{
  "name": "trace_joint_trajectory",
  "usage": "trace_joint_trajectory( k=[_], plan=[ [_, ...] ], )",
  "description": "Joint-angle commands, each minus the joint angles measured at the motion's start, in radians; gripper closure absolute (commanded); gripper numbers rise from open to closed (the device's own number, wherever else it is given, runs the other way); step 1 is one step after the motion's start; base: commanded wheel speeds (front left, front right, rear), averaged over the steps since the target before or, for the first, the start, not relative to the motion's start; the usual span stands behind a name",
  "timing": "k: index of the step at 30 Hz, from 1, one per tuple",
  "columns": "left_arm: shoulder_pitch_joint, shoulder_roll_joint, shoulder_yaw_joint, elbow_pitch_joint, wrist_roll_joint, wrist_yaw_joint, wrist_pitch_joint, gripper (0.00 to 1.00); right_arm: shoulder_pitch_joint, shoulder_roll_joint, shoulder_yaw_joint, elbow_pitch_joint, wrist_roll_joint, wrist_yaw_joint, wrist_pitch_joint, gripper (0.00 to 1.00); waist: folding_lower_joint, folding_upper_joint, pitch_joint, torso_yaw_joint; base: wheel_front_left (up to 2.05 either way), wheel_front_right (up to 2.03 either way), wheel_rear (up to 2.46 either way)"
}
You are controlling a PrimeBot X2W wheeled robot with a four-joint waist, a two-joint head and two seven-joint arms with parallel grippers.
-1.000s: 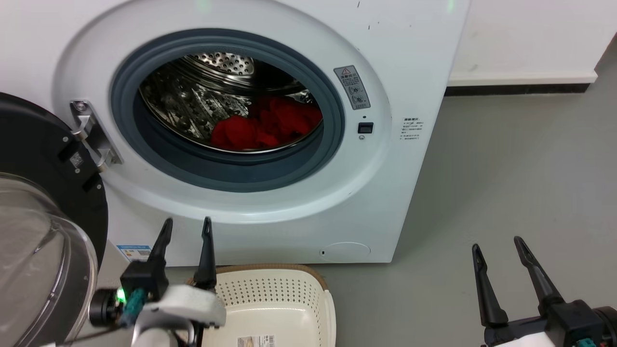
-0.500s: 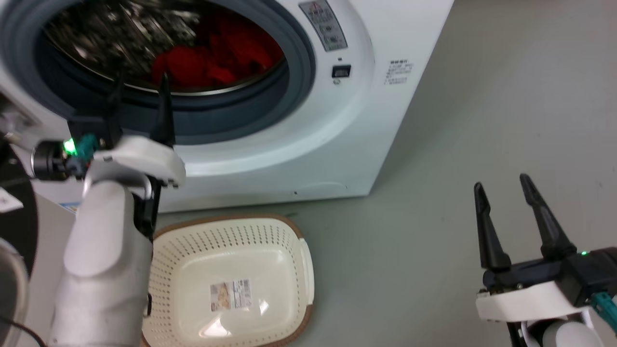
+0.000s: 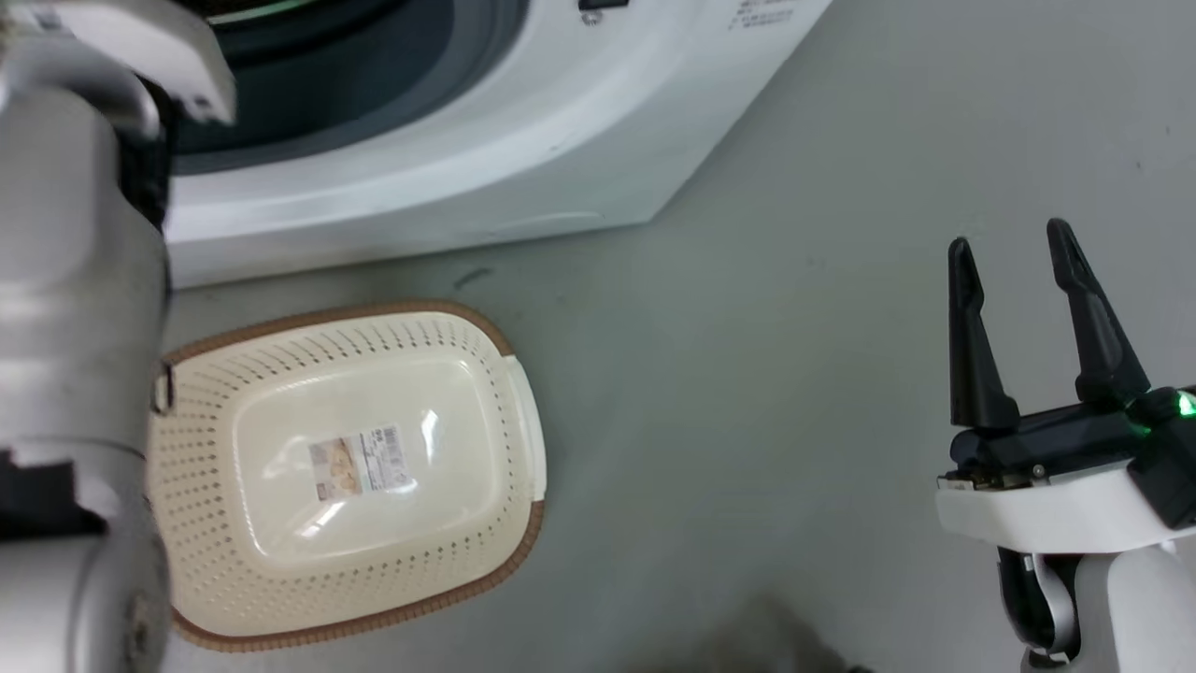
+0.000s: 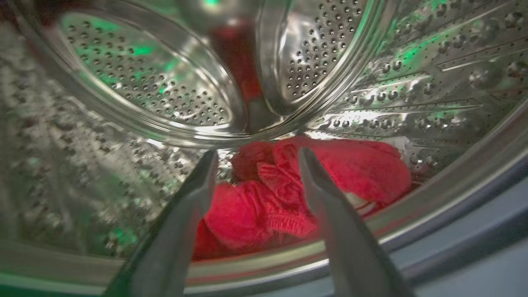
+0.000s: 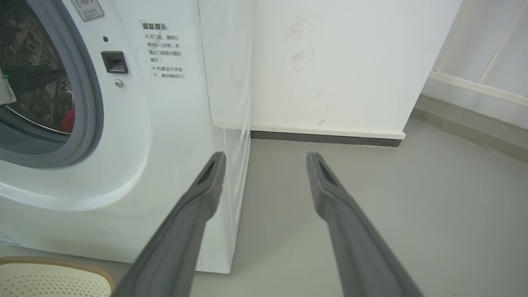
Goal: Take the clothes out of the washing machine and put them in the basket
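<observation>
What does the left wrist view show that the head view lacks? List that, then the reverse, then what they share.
Left wrist view: the bright red fabric clothes lying in the perforated steel drum, left jaws open, pointing at them. Head view: the cream perforated plastic basket without clothes on the grey floor, right jaws open over the floor. Both: the large white front-loading washing machine and its grey door seal.

— Head camera?
— High, looking steeply down: basket (image 3: 439, 561) at seven o'clock, washer (image 3: 420, 178) at eleven.
— Wrists?
— Left, close inside the drum (image 4: 144, 82). Right, farther back, facing the washer front, shared with head.
</observation>
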Motion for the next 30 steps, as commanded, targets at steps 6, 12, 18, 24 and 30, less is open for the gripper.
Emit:
trace_joint_trajectory(
  k=[6, 12, 18, 24, 30],
  plan=[
    [-0.215, 0.081, -0.053, 0.128, 0.041, -0.021, 0.105, 0.00, -0.048, 0.001, -0.003, -0.019, 0.033, -0.001, -0.002, 0.00, -0.0003, 0.0000, 0.142, -0.065, 0.00, 0.00, 0.00],
    [-0.369, 0.128, -0.129, 0.219, 0.068, -0.038, 0.252, 0.00, -0.063, 0.002, 0.008, -0.031, 0.058, -0.001, -0.002, 0.00, -0.0003, 0.0000, 0.195, -0.092, 0.00, 0.00, 0.00],
    [-0.485, 0.132, -0.189, 0.295, 0.029, -0.039, 0.425, 0.00, -0.070, 0.001, 0.025, -0.046, 0.077, -0.001, -0.002, 0.00, -0.0003, 0.0000, 0.231, -0.115, 0.00, 0.00, 0.00],
    [-0.577, 0.141, -0.248, 0.329, -0.047, -0.040, 0.630, 0.00, -0.073, 0.001, 0.033, -0.063, 0.095, -0.001, -0.002, 0.00, -0.0003, 0.0000, 0.270, -0.131, 0.00, 0.00, 0.00],
    [-0.655, 0.165, -0.328, 0.322, -0.079, -0.040, 0.736, 0.00, -0.071, 0.002, 0.025, -0.082, 0.110, -0.001, -0.002, 0.00, -0.0003, 0.0000, 0.313, -0.133, 0.00, 0.00, 0.00]
  ],
)
